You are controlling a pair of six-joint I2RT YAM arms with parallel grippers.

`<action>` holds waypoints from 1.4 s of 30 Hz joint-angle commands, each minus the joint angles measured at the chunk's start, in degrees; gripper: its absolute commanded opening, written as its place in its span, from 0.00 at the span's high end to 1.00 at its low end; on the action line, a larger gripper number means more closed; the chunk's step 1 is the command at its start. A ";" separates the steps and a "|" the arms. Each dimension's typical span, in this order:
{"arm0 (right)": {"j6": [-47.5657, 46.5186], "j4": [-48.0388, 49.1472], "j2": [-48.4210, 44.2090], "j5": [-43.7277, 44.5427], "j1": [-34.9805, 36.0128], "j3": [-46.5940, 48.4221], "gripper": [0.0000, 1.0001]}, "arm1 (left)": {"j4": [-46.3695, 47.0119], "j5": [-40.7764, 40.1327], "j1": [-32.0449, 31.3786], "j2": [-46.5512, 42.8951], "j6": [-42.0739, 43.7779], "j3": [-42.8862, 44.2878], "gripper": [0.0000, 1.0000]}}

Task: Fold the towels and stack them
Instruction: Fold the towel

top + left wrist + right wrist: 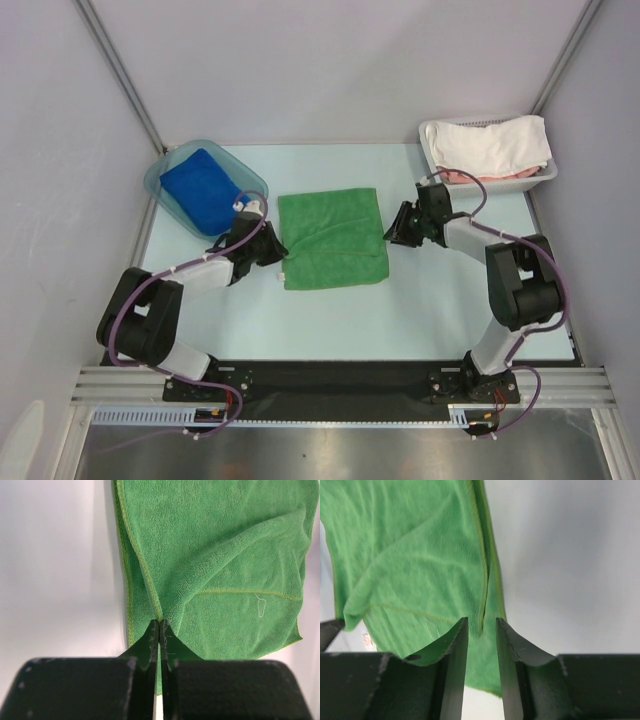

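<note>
Pale table [430, 310], grey walls [330, 70], metal posts [121, 72]

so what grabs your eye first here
A green towel lies folded mid-table, the left hand pinching its left edge and the right hand open at its right edge. A blue towel sits in a clear tub at far left; a white cloth fills a basket at far right.

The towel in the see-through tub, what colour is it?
Royal blue. The soft rectangular terry towel shows only in the top view.
</note>
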 commanded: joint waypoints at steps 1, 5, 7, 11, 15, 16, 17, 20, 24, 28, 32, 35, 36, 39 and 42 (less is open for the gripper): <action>-2.34 1.03 -5.67 5.54 2.08 -1.87 0.67 | 4.17 -0.87 -0.45 -0.18 -0.57 0.06 1.00; -2.96 -0.64 -6.47 10.02 4.72 -1.79 0.66 | 4.17 -0.69 -0.63 0.09 -0.31 0.15 1.00; -2.79 -0.91 -5.86 11.00 6.12 -1.35 0.66 | 4.26 -0.78 -0.72 0.18 -0.31 0.15 1.00; -2.43 -1.08 -3.40 13.98 9.20 -0.30 0.64 | 4.26 -0.69 -0.72 0.35 0.04 0.33 1.00; -2.43 -1.35 -1.55 15.39 10.70 0.94 0.64 | 3.91 -0.69 -0.72 0.09 0.48 0.42 1.00; -2.52 -1.26 -1.37 15.65 10.96 0.85 0.63 | 3.73 -0.78 -0.72 0.00 0.48 0.42 1.00; -2.52 -1.35 -1.11 16.09 11.40 0.94 0.63 | 3.64 -0.87 -0.72 0.00 0.74 0.33 1.00; -2.87 -1.96 0.12 18.47 12.10 1.38 0.62 | 3.47 -1.04 -0.72 0.09 1.01 0.33 1.00; -2.96 -2.14 0.83 20.05 12.80 1.73 0.62 | 3.64 -1.04 -0.72 0.09 0.92 0.33 1.00; -3.23 -2.32 1.35 21.28 13.25 2.08 0.62 | 3.82 -0.95 -0.72 0.18 0.83 0.33 1.00; -3.14 -2.23 1.27 21.81 13.69 2.43 0.64 | 3.82 -0.95 -0.72 0.35 0.83 0.33 1.00; -3.22 -2.58 1.79 21.90 14.04 2.87 0.65 | 3.82 -0.95 -0.72 0.44 0.75 0.33 1.00; -3.22 -2.58 1.97 21.81 14.04 3.05 0.65 | 3.82 -0.95 -0.72 0.53 0.83 0.33 1.00; -3.31 -2.84 2.32 21.72 14.21 3.22 0.66 | 3.82 -0.95 -0.72 0.53 0.75 0.33 1.00; -3.31 -3.28 2.41 21.98 14.30 3.22 0.66 | 3.64 -0.95 -0.72 0.44 0.92 0.33 1.00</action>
